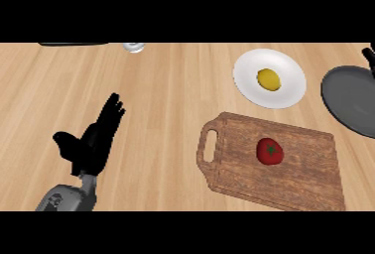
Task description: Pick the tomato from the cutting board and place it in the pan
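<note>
Red and round, the tomato (270,151) is seen lying near the middle of the wooden cutting board (307,183), its green stalk turned up. The board is laid on the pale wooden counter (161,89) at the near right, with its handle slot (211,145) turned to the left. Nothing is held against the tomato, and it is untouched by either hand.

Just beyond the board, a white plate (287,94) is set, and a yellow fruit, perhaps a lemon (269,79), is carried on it. To the right of the plate, the dark grey pan (350,101) is cut off by the right edge; its inside is seen bare.

At the near left, the left hand (93,139) is shown above its grey forearm (67,198), well apart from the board. Its fingers are held straight and pointed away, the thumb spread to the left, and nothing is grasped.

Of the right hand (369,60), only a few dark fingertips are seen at the far right edge, above the pan; whether it is spread or curled cannot be told.

At the far edge, a small silvery object (133,47) and a dark strip (72,44) are partly shown.
</note>
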